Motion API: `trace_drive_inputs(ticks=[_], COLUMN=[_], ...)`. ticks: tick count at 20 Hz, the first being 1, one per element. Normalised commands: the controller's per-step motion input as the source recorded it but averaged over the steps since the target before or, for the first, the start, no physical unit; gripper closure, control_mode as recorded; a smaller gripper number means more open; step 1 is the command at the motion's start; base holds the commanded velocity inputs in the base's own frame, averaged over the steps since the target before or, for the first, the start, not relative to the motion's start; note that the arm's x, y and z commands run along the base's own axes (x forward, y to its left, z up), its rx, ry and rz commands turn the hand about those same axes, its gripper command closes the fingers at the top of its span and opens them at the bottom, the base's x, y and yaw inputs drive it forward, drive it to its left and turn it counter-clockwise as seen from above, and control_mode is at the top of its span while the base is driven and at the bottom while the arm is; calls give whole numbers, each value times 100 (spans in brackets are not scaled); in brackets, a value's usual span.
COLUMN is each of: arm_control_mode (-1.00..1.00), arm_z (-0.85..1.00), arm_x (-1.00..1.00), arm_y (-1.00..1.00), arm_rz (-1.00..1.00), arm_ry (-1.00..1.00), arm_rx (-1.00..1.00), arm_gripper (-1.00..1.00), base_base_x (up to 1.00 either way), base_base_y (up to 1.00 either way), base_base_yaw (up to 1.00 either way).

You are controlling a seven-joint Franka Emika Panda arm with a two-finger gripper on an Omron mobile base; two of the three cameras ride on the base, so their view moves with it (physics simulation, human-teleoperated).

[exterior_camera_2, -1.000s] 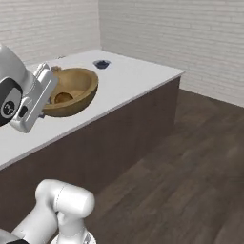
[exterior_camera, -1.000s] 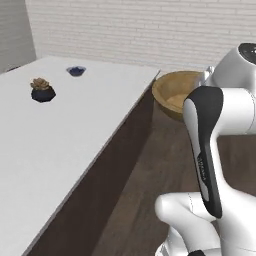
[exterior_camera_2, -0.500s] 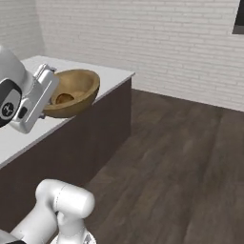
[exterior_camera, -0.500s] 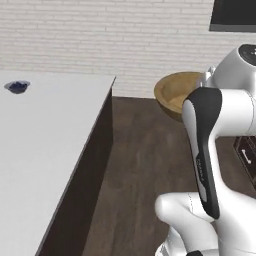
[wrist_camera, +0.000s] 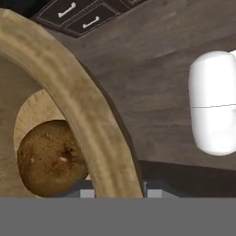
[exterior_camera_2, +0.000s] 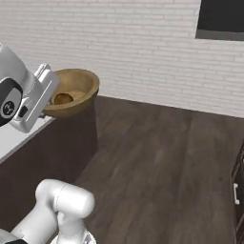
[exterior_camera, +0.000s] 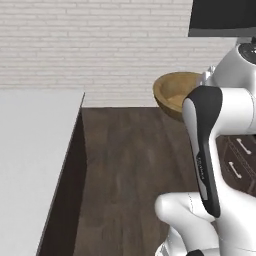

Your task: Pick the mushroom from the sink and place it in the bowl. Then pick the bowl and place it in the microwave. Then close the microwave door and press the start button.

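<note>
1. In the hand view the wooden bowl's point(wrist_camera: 99, 138) thick rim runs in an arc from upper left down to the bottom middle, where it passes between the two dark fingers point(wrist_camera: 85, 191); one tip sits inside the rim, the other outside, so the fingers are closed on the bowl's wall.
2. That same view looks into the bowl: the mushroom point(wrist_camera: 50, 159), a brown speckled lump, lies on the bowl's pale bottom, close to the inner wall.
3. Beyond the rim the hand view also shows dark wood floor point(wrist_camera: 152, 69) and, at the top, dark drawer fronts with pale bar handles point(wrist_camera: 69, 10).
4. The right base view shows the bowl point(exterior_camera_2: 72, 93) from the side, held up in the air against the hand, tipped slightly so its opening faces the camera; the mushroom point(exterior_camera_2: 63, 98) is a small brown lump inside.
5. The left base view shows the bowl point(exterior_camera: 175, 92) partly behind the white arm; its inside bottom is partly hidden there, so the mushroom cannot be made out.
6. The left base view has a pale surface point(exterior_camera: 35, 145) at the left, with a dark side panel, well apart from the bowl.
7. Both base views show a white brick wall point(exterior_camera_2: 119, 43) behind.
</note>
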Motion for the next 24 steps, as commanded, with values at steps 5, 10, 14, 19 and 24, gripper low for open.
trace_drive_inputs(ticks=[5, 10, 14, 19, 24], arm_control_mode=[100, 100, 100, 100, 100], arm_z=[0, 0, 0, 0, 0], arm_x=[0, 0, 0, 0, 0], arm_y=[0, 0, 0, 0, 0], arm_rz=[0, 0, 0, 0, 0], arm_ry=[0, 0, 0, 0, 0], arm_rx=[0, 0, 0, 0, 0], arm_gripper=[100, 100, 100, 100, 100], base_base_x=[100, 85, 87, 81, 79], base_base_y=[-1, 0, 0, 0, 0], base_base_yaw=[-46, -54, -58, -56, -55])
